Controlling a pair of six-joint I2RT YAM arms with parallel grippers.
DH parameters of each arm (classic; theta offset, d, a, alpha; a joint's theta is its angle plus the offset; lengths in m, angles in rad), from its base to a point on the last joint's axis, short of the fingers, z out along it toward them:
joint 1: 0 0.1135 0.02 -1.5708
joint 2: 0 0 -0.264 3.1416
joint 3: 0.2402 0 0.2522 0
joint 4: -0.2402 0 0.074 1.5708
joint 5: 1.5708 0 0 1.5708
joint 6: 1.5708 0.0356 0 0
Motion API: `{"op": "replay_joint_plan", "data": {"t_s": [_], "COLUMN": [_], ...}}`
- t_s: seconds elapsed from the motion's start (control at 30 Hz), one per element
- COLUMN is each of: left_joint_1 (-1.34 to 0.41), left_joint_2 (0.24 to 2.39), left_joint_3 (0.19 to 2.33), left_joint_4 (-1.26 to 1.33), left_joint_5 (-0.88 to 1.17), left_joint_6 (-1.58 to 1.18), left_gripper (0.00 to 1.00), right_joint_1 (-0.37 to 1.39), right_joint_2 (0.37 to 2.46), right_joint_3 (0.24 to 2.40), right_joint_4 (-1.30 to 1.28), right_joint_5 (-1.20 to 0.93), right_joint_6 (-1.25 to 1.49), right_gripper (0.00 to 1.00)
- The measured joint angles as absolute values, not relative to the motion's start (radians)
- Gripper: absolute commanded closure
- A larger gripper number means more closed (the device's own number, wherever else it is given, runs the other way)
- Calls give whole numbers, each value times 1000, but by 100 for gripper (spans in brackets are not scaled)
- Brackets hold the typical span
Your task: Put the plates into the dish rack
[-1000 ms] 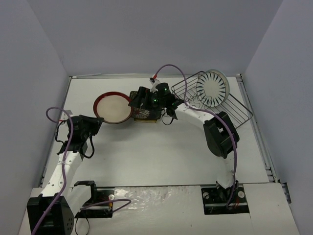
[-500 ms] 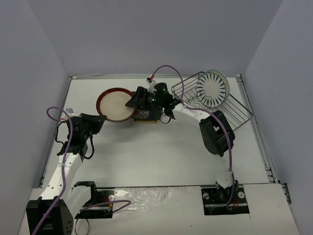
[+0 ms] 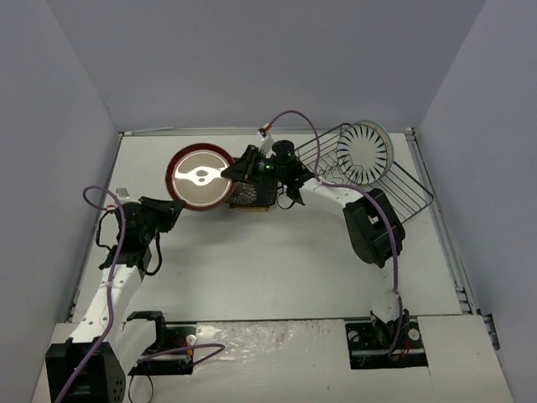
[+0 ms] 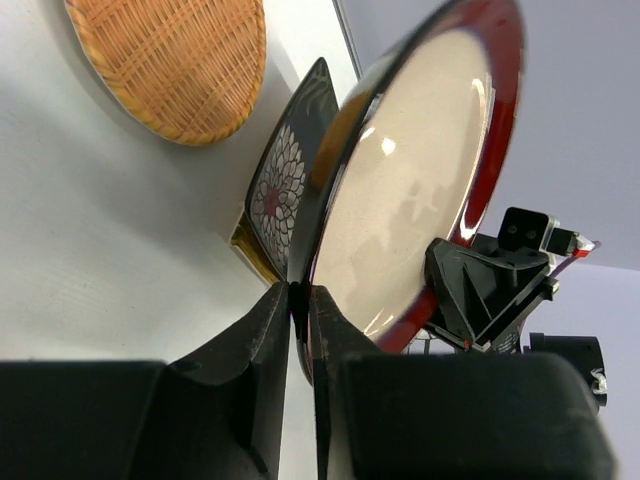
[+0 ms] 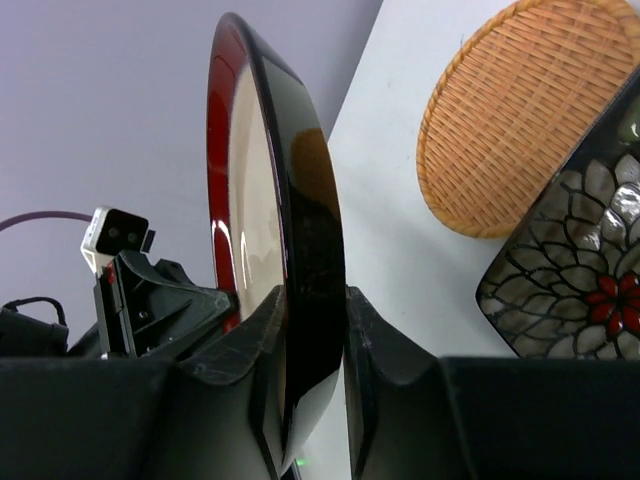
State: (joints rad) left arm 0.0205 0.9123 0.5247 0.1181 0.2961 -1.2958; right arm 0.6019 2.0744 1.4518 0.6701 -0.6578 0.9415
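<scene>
Left gripper (image 4: 299, 292) is pinched shut on the lower rim of the red-rimmed cream plate (image 3: 200, 176). That plate is held roughly flat and looks lifted off the table, well left of the dish rack (image 3: 394, 189). Right gripper (image 5: 315, 297) has a finger against each face of the rim on the rack side, so I read it as closed on the plate too: two-arm hold, mid-handover by my guess. Black floral square plate (image 5: 590, 270) sits low between the held plate and the rack, with an orange woven plate (image 5: 510, 130) flat beside it; the top view hides that one, so I can't place it against the rack. Striped plate (image 3: 366, 151) stands in the rack's far end. To do this well, I'd confirm the right grip is firm before opening the left, then back the left off in the plate's own plane. Glossy rim may slip. I'd turn the plate on edge, clear the floral plate, and line up a free divider slot near the striped plate.
</scene>
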Motion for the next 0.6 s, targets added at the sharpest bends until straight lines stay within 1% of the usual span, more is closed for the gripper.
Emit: {"op": "replay_joint_plan", "data": {"t_s": [0.07,0.1,0.13,0.33,0.37,0.4,0.43,0.47,0.6], "left_joint_1": [20,20,20,9,8,6,7,7,8], "left_joint_2": [912,912,912,912,912,912,910,908,906], "left_joint_3": [525,525,525,525,525,526,530,538,630], "left_joint_4": [117,113,107,109,112,111,109,96,-32], "left_joint_5": [307,314,321,387,398,404,408,412,421], "left_joint_6": [-1291,-1288,-1284,-1276,-1271,-1265,-1256,-1241,-1123], "left_gripper": [97,93,87,35,25,13,7,3,3], "right_joint_1": [602,601,600,572,565,556,546,534,446], "right_joint_2": [2061,2053,2043,1945,1921,1894,1866,1838,1705], "right_joint_3": [1432,1419,1406,1339,1334,1333,1333,1333,1338], "right_joint_4": [672,671,668,584,548,500,448,396,201], "right_joint_5": [-655,-652,-650,-636,-633,-624,-610,-600,-572], "right_joint_6": [934,928,920,832,800,759,715,672,512], "right_gripper": [100,100,100,100,100,100,100,100,100]}}
